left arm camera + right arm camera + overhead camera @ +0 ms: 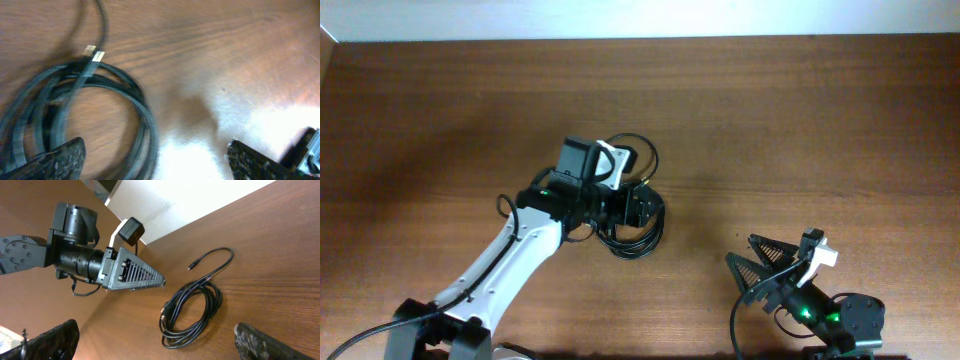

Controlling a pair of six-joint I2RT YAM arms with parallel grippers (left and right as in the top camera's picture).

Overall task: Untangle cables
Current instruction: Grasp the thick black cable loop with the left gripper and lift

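Overhead, glossy black cables (638, 250) coil on woodgrain table (820, 120); left end effector (155, 162) and right end effector (743, 255) spread

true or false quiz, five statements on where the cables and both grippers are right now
1. The cables lie coiled together on the wooden table. True.
2. The right gripper is shut on a cable. False: it is open, empty and well apart from the coil.
3. The left gripper is open, right by the coil. True.
4. The cables lie apart from each other in straight lines. False: they overlap in one looped bundle.
5. The right gripper is nearer the cables than the left gripper. False: the left gripper is at the coil and the right gripper is off to the side.
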